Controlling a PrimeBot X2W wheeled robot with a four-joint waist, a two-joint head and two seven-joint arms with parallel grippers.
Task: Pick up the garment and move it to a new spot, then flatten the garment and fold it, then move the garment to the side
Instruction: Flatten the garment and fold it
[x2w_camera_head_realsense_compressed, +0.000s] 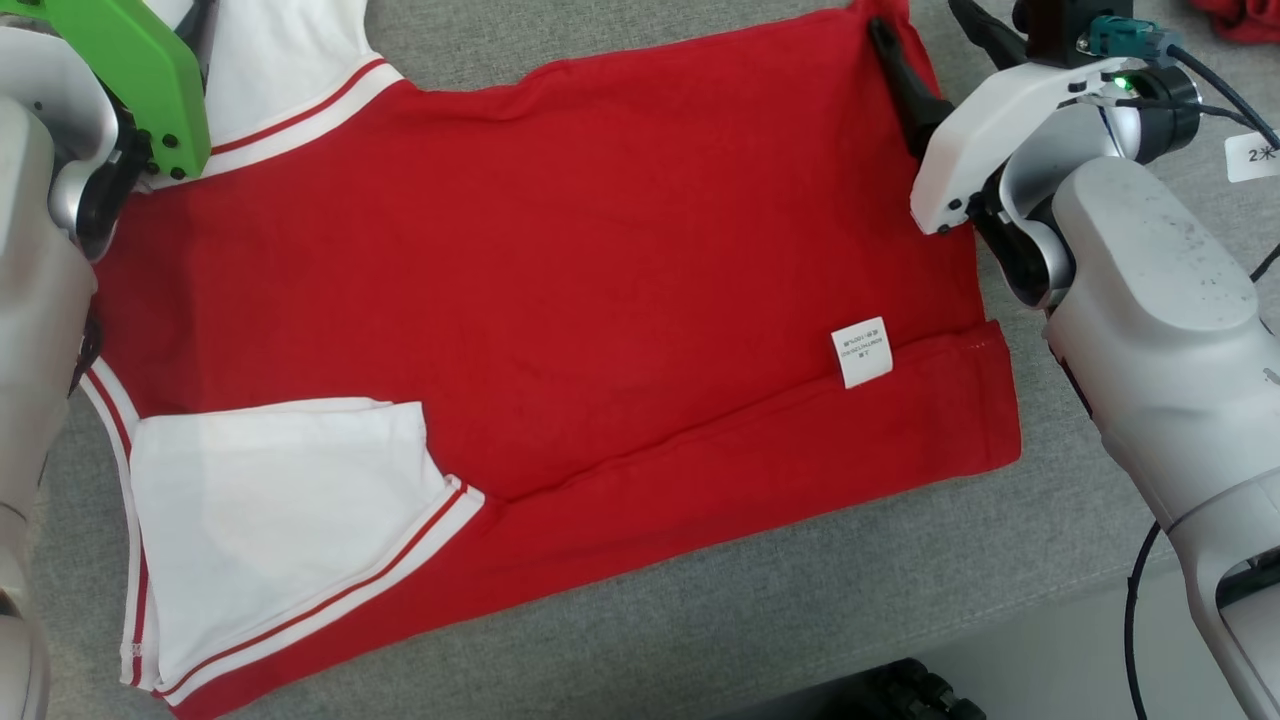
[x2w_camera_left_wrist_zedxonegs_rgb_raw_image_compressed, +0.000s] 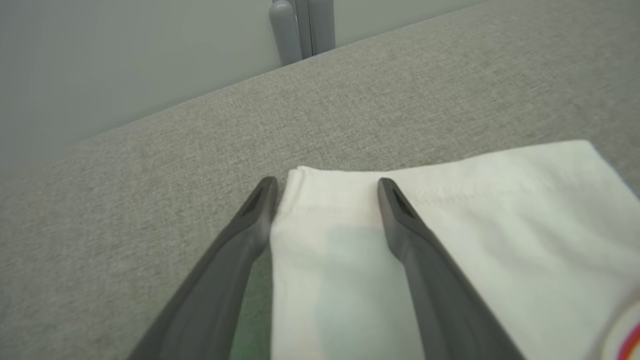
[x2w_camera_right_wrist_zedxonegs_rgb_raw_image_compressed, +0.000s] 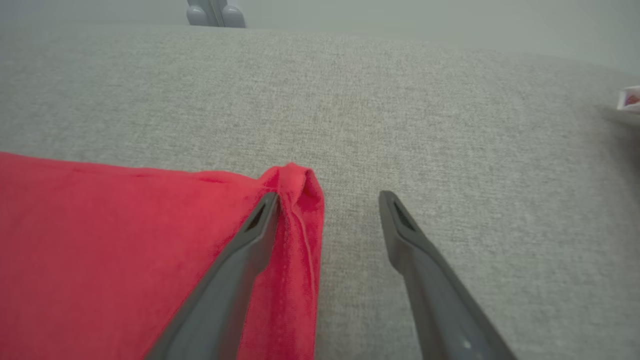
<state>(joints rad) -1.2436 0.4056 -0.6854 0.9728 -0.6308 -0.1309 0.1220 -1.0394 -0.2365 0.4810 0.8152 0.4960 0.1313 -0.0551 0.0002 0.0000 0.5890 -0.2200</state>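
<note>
Seen from the head, our shirt (x2w_camera_head_realsense_compressed: 560, 280) lies spread on the grey table (x2w_camera_head_realsense_compressed: 700, 620), between both arms. Our left gripper (x2w_camera_left_wrist_zedxonegs_rgb_raw_image_compressed: 327, 186) is wide open and empty, with a white sleeve (x2w_camera_left_wrist_zedxonegs_rgb_raw_image_compressed: 450, 225) edge between its fingers. Our right gripper (x2w_camera_right_wrist_zedxonegs_rgb_raw_image_compressed: 328, 199), equally spread and empty, straddles the red corner (x2w_camera_right_wrist_zedxonegs_rgb_raw_image_compressed: 295, 185), likely ready for a paired fold.

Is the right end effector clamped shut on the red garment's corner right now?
No, the right end effector stands open, one finger over the garment at its corner and the other over the grey surface.
</note>
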